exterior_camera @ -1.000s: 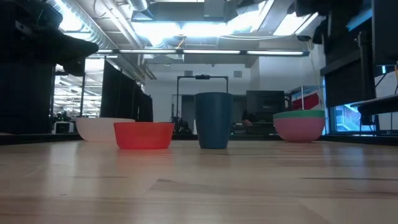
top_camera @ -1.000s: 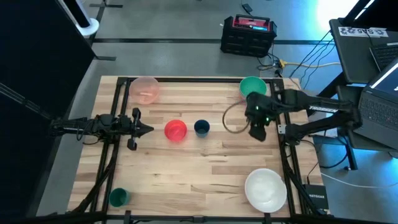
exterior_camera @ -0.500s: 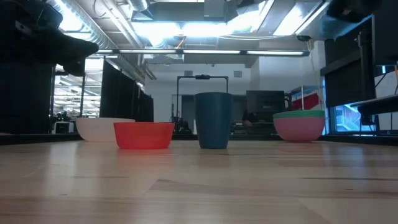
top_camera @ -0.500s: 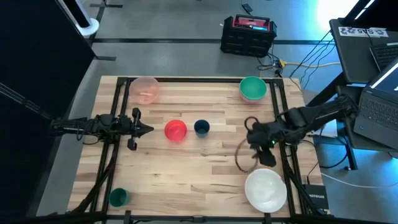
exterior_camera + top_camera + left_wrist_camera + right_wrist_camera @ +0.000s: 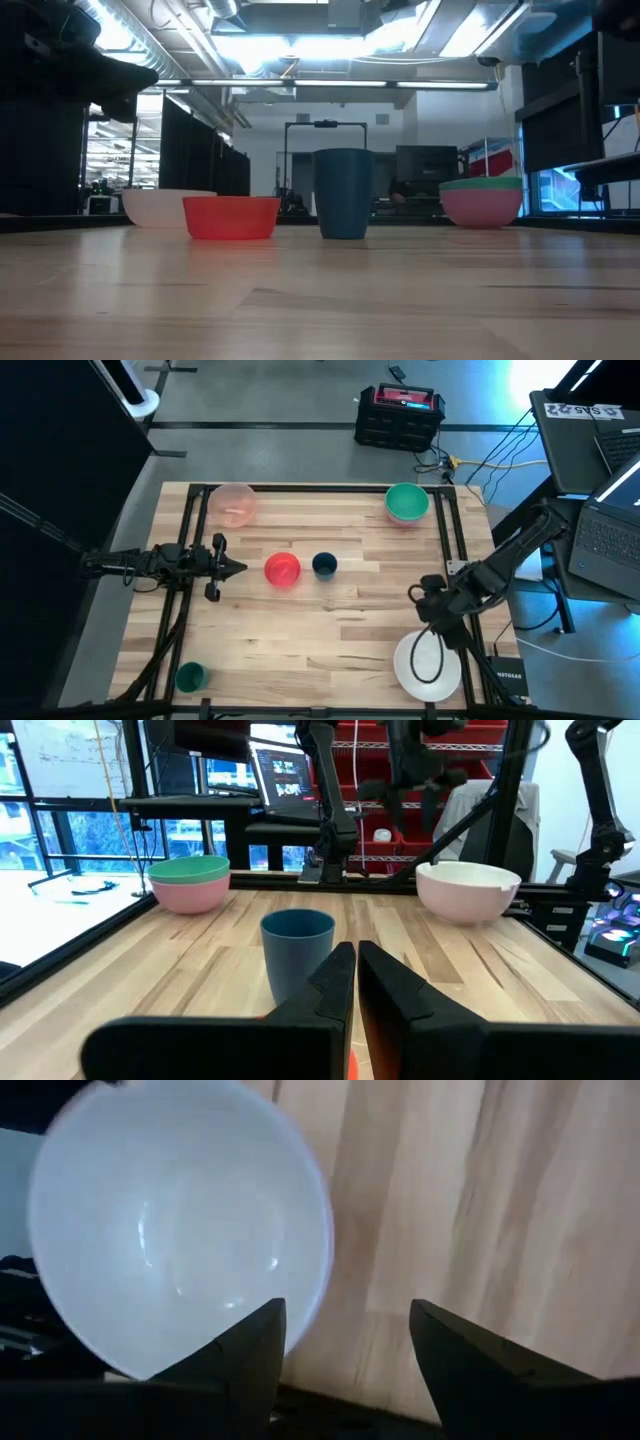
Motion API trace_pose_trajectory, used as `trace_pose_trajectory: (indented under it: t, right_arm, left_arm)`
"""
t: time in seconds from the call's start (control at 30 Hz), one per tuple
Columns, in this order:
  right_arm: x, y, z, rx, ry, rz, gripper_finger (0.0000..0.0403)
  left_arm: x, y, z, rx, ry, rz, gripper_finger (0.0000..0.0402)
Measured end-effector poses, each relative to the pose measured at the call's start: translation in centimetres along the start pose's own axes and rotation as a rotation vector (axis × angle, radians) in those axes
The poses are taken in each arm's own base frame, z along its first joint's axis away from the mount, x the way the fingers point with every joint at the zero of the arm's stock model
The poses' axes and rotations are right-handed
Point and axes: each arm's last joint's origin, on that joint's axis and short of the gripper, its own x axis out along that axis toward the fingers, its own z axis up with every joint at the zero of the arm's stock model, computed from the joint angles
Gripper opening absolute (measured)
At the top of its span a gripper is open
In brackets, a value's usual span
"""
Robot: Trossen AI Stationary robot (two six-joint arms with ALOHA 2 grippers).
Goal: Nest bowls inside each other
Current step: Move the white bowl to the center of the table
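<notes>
Only the brand NETGEAR, on the black box by the table's right edge, can be read with confidence. The printing on the sheet [image 5: 583,409] beyond the table [image 5: 330,620] is too small to make out.

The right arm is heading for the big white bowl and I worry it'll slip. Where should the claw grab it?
Grip the white bowl by its rim, coming down from above with one finger inside and one outside the wall. It sits upright, mouth up and empty, too wide to span. The open right claw hangs beside its rim nearest the table's middle, so that edge is probably easiest.
</notes>
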Motion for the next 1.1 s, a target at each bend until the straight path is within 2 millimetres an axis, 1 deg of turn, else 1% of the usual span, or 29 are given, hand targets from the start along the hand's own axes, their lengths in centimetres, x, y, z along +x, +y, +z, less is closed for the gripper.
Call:
trace_pose_trajectory:
  t: [0.13, 0.23, 0.47, 0.67, 0.73, 1.1]
  right_arm:
    - [1.6, -0.2, -0.9, 0.04, 0.057, -0.013, 0.02]
    - [2.9, -0.4, -1.1, 0.083, 0.061, 0.013, 0.02]
    - [5.3, -1.3, -1.8, 0.149, 0.078, 0.006, 0.02]
    - [6.7, -1.4, -1.6, 0.206, 0.047, 0.042, 0.0199]
    - [7.0, -1.3, -1.4, 0.222, 0.042, 0.043, 0.0192]
    - [9.6, -1.0, -0.4, 0.271, 0.096, -0.006, 0.0025]
  left_arm:
    - [0.0, 0.0, 0.0, 0.0, 0.0, 0.0, 0.0]
    - [0.0, 0.0, 0.0, 0.0, 0.0, 0.001, 0.0]
    - [0.0, 0.0, 0.0, 0.0, 0.0, 0.001, 0.0]
    - [0.0, 0.0, 0.0, 0.0, 0.0, 0.0, 0.0]
    - [0.0, 0.0, 0.0, 0.0, 0.0, 0.001, 0.0]
    - [0.0, 0.0, 0.0, 0.0, 0.0, 0.0, 0.0]
